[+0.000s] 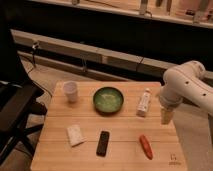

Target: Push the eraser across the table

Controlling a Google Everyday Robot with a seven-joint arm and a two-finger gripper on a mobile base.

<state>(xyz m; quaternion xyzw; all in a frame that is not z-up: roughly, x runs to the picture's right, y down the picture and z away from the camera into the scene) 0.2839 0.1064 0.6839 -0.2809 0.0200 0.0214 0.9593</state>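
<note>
Down near the front edge of the light butcher-block wooden table [125,160], the small flat black oblong eraser [103,143] lies roughly midway across, long side running front to back, nothing touching it. To its left sits a pale white squarish block [75,135], to its right a red carrot-shaped thing [145,146], both near but apart from it. Further back stand a white cup [71,91], a round green bowl [108,99] and a white tube [144,102] lying flat. And over at the table's right edge, the robot's pale gripper [166,115] hangs pointing downward from the bulky white arm [187,85], just beside the tube and well apart from the eraser; whether it is spread or pressed together cannot be told. A small dark logo mark [173,159] shows in the near right corner, and a black office chair [15,107] stands off the left side.
</note>
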